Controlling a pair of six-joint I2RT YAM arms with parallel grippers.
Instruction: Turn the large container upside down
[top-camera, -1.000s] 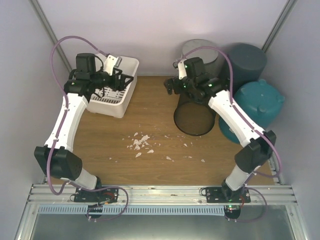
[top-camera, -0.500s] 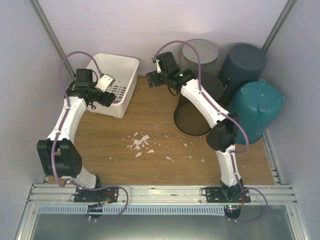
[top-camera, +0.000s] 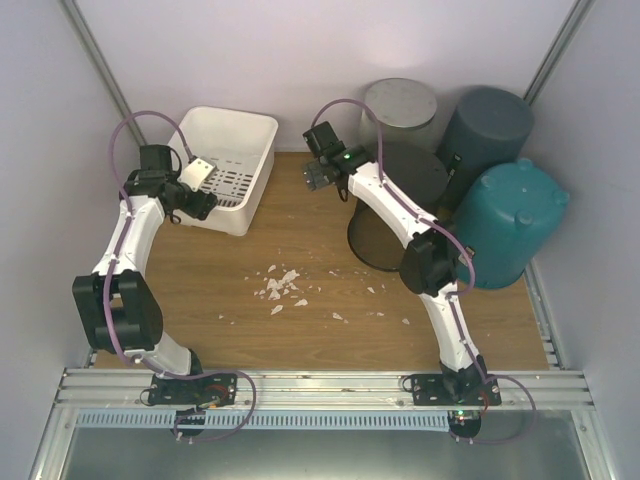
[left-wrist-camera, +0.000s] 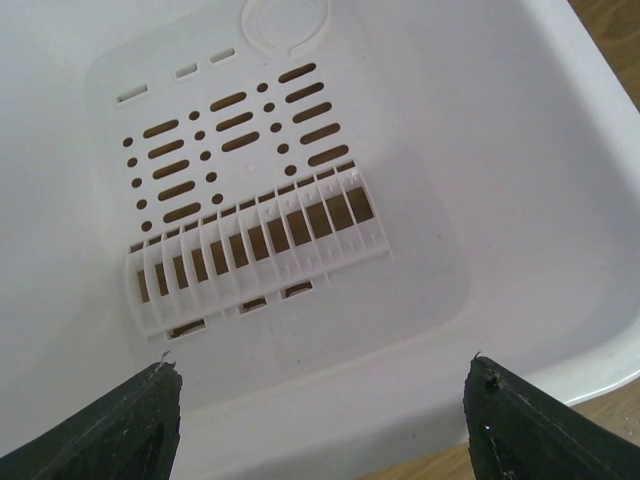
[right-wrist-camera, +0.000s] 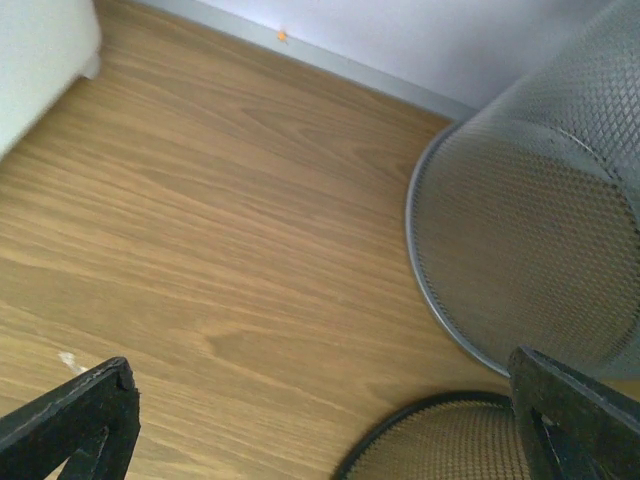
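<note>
The large white slotted container (top-camera: 232, 160) stands upright at the back left, open side up. My left gripper (top-camera: 200, 200) hovers at its near left rim, open and empty. The left wrist view looks down into the container (left-wrist-camera: 300, 150), with my left gripper (left-wrist-camera: 320, 425) spread wide over its near wall. My right gripper (top-camera: 320, 178) is open and empty over bare wood between the container and the bins. In the right wrist view my right gripper (right-wrist-camera: 325, 420) is over the table, and a corner of the container (right-wrist-camera: 40, 60) shows at the top left.
A black mesh bin (top-camera: 388, 225) stands upside down at centre right, its rim (right-wrist-camera: 440, 440) near my right fingers. A grey mesh bin (top-camera: 400, 108) (right-wrist-camera: 530, 220), a dark grey bin (top-camera: 487, 125) and a teal bin (top-camera: 515, 215) crowd the back right. White crumbs (top-camera: 280, 285) lie mid-table.
My right gripper has come down, still near the black mesh bin. My left gripper has drawn back from over the white container to its near left rim.
</note>
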